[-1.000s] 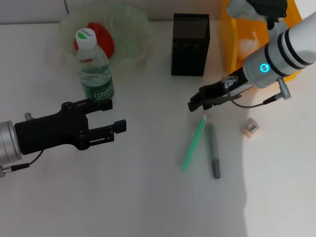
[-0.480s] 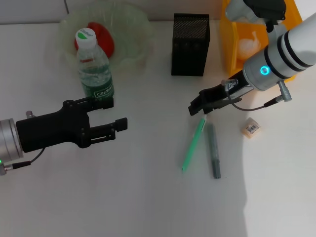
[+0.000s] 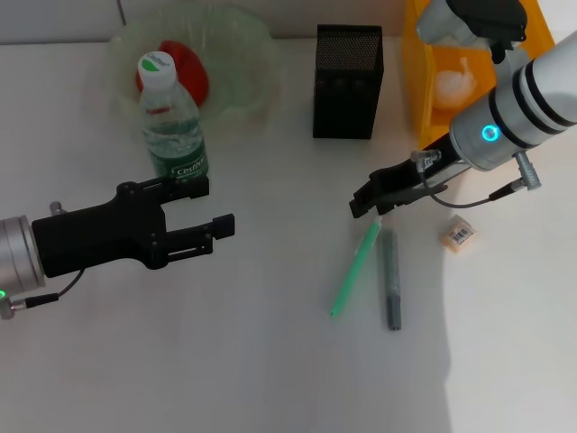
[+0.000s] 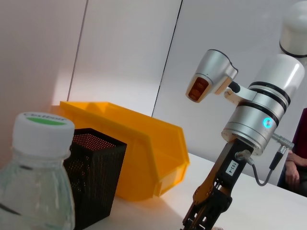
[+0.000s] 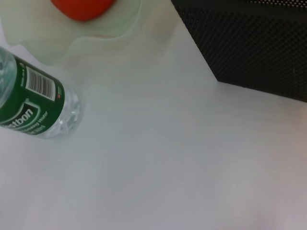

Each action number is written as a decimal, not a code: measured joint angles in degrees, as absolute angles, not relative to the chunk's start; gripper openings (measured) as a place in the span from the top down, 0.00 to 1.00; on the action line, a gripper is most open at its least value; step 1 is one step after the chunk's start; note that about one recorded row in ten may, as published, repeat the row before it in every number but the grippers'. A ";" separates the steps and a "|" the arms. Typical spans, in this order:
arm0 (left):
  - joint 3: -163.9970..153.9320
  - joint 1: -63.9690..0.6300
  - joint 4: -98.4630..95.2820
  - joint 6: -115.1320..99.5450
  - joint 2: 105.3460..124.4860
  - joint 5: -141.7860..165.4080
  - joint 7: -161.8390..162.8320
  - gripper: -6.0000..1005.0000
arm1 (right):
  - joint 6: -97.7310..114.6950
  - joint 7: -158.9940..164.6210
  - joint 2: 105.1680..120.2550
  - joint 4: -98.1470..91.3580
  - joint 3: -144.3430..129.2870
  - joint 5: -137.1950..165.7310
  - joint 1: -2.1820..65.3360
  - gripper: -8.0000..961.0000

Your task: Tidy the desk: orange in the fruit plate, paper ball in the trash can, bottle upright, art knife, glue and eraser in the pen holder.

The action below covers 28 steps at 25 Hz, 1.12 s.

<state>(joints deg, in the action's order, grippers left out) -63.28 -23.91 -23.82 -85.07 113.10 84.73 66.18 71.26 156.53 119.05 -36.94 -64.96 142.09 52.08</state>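
The orange (image 3: 178, 67) lies in the pale-green fruit plate (image 3: 245, 90) at the back left. The bottle (image 3: 171, 124) stands upright just in front of the plate. My left gripper (image 3: 214, 205) is open and empty, just in front of the bottle. The black mesh pen holder (image 3: 349, 81) stands at the back centre. The paper ball (image 3: 453, 83) lies in the orange-yellow trash can (image 3: 420, 86). A slim green art knife (image 3: 354, 268) and a grey glue pen (image 3: 390, 278) lie side by side. My right gripper (image 3: 365, 204) pushes at their far ends. The eraser (image 3: 457, 233) lies to their right.
The left wrist view shows the bottle cap (image 4: 43, 128), the pen holder (image 4: 96, 177), the trash can (image 4: 148, 153) and my right gripper (image 4: 204, 215) farther off. The right wrist view shows the bottle (image 5: 33, 103), the orange (image 5: 81, 5) and the pen holder (image 5: 259, 48).
My right gripper has moved a little right and nearer, toward the far end of the green knife. The left arm has barely shifted.
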 joint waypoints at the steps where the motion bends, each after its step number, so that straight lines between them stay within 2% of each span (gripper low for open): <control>1: -63.28 -23.91 -23.82 -85.07 113.10 84.73 66.18 0.25 | 71.26 156.53 119.05 -36.94 -64.95 142.09 52.08 0.56; 28: -63.28 -24.04 -23.82 -85.52 113.21 84.73 66.36 0.26 | 73.84 156.70 119.14 -40.08 -64.95 142.22 50.10 0.57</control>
<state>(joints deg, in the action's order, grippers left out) -63.28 -24.04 -23.82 -85.52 113.21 84.73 66.36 73.84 156.70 119.14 -40.08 -64.95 142.22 50.10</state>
